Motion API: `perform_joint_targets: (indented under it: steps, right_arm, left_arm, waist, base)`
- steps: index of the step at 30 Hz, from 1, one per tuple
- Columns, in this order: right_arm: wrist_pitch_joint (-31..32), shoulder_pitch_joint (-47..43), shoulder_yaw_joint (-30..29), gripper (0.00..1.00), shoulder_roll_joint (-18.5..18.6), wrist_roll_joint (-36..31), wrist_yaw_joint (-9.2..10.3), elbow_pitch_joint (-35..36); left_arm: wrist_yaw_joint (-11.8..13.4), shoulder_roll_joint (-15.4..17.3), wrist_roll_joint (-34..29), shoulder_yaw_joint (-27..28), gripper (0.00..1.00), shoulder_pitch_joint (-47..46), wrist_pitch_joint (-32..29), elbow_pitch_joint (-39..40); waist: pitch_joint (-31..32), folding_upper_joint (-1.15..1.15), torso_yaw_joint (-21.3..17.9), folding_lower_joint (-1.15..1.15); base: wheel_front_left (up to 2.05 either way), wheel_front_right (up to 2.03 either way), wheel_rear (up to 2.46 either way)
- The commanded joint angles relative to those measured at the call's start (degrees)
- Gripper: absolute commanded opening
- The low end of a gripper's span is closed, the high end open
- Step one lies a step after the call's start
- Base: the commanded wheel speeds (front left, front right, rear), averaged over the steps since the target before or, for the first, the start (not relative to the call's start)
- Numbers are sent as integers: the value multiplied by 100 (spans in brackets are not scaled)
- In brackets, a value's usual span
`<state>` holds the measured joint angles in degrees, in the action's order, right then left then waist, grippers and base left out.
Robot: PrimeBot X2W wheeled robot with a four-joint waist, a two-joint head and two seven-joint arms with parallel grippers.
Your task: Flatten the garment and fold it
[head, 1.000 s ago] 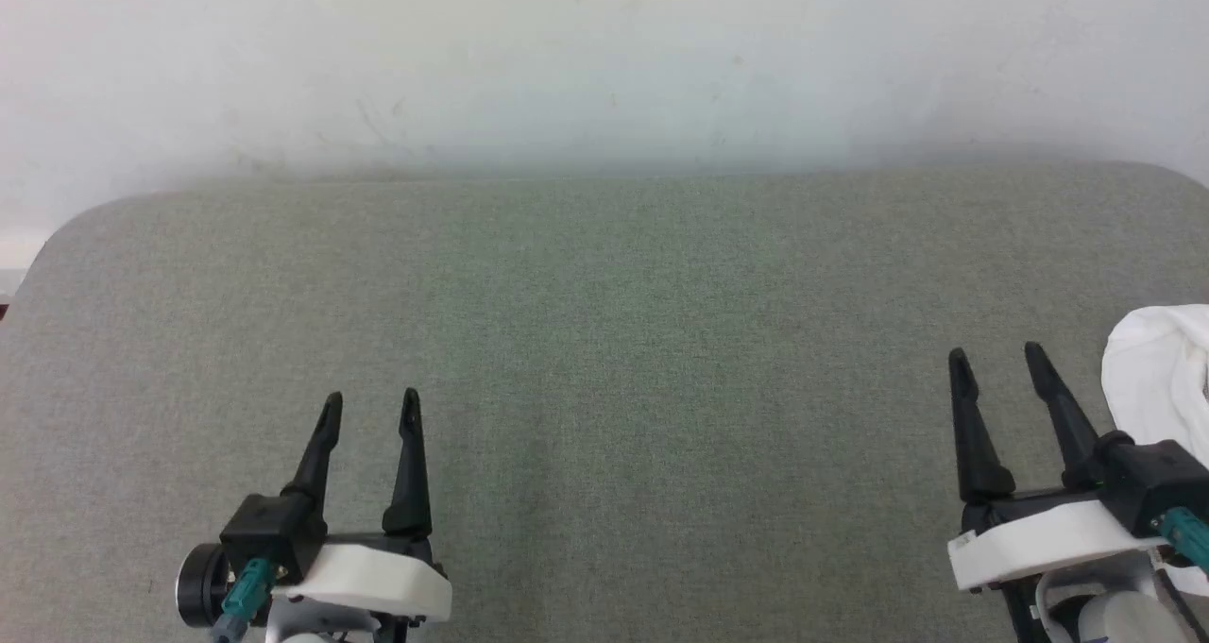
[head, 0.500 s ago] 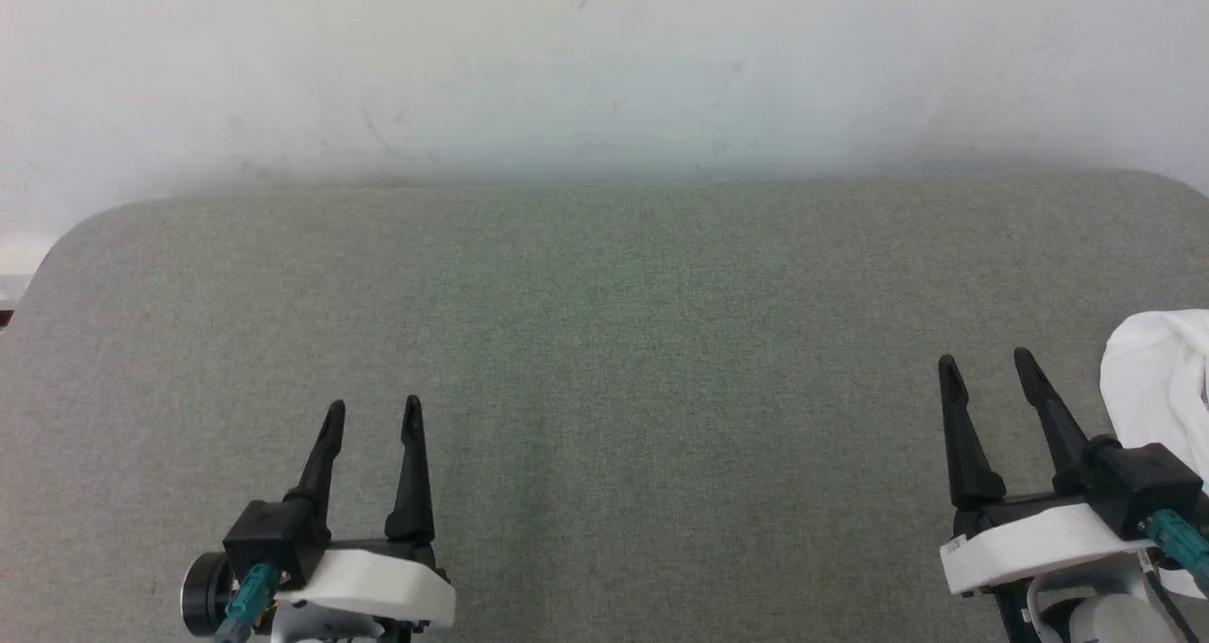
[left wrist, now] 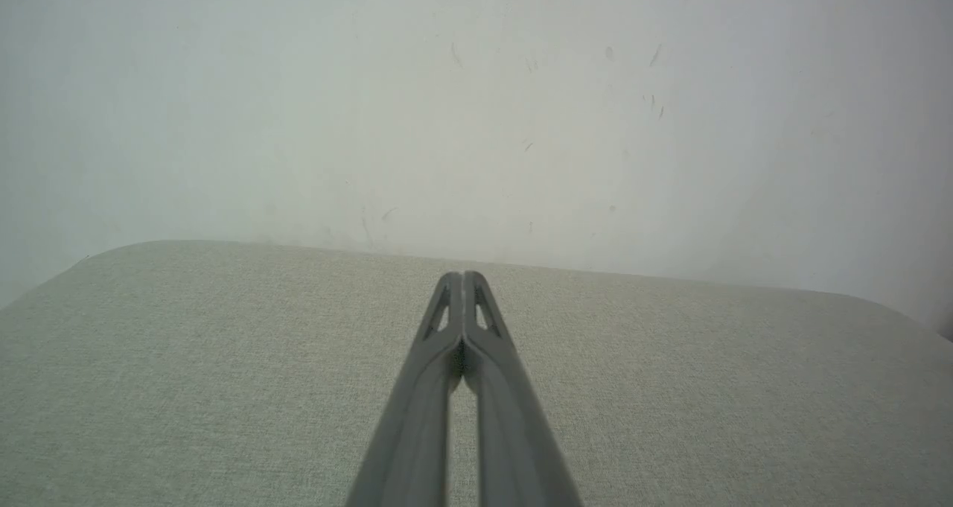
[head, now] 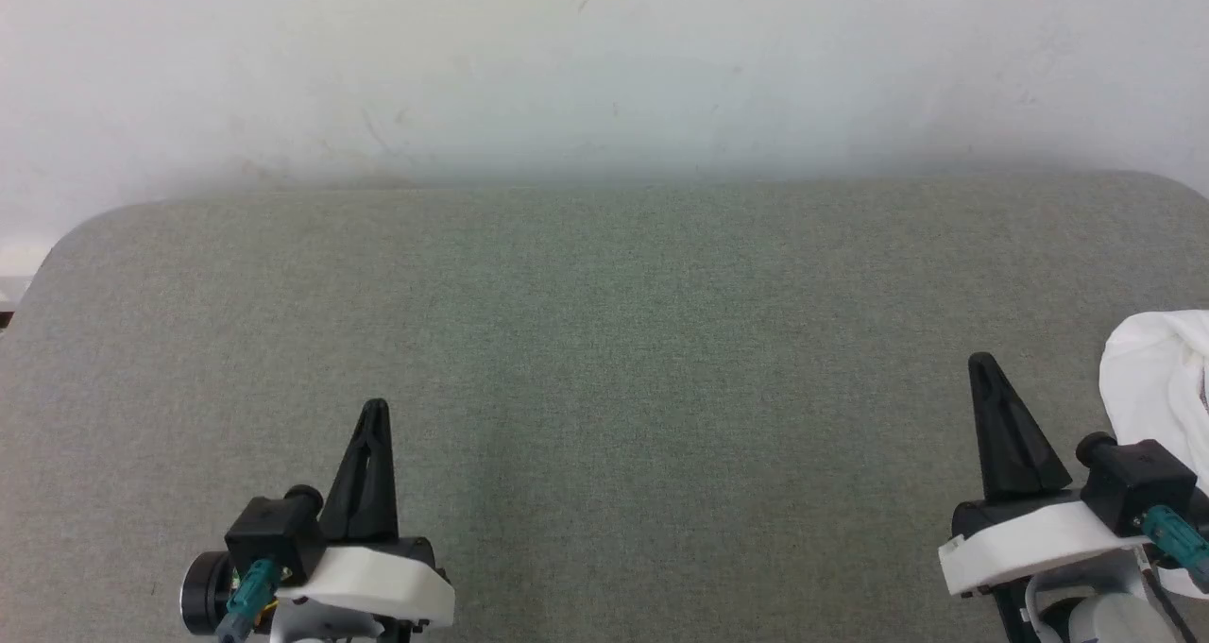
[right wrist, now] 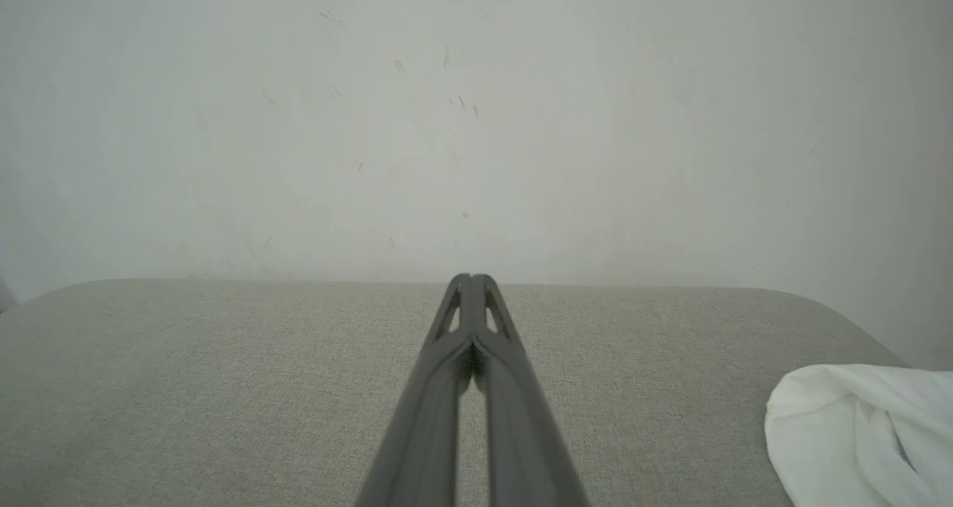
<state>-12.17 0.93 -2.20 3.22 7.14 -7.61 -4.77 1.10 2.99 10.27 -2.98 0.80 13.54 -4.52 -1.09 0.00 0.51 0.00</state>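
Both grippers have just snapped closed on nothing. Half a second ago each pair of fingers stood spread in a narrow V. Now the left gripper (head: 374,414), at the lower left of the head view, has its fingers pressed together into a single dark spike. The right gripper (head: 986,371), at the lower right, shows the same. Both wrist views confirm it, with the tips meeting and only a thin slit lower down. Neither arm has moved much otherwise, and both hover well above the grey pad (head: 604,341) with nothing between the fingers.

The garment (head: 1160,379) lies bunched at the right edge of the head view. It sits just beside the right gripper's wrist and is cut off by the frame, and nothing is touching it. In the right wrist view it shows as a white crumpled lump at the lower right.

The closing looks like a reset or check, not a grasp, so the task has not really begun. The shirt is neither flattened nor centred. The right gripper would probably have to reopen and swing right to take it and drag it toward the middle of the pad.
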Motion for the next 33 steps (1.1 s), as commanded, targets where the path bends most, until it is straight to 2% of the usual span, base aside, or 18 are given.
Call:
perform_joint_targets:
  steps: [1,33]
  right_arm:
    - [27,-9,10,0,-4,-39,1,29]
    - [352,-32,67,0,-13,-224,4,152]
  left_arm:
    - [-8,-1,-68,16,0,-8,-27,29]
    - [-36,-4,-330,93,0,-27,-390,144]
  waist:
    - [1,0,-1,0]
    - [31,0,-14,0]
  base:
    - [0,0,0]
    - [0,0,0]
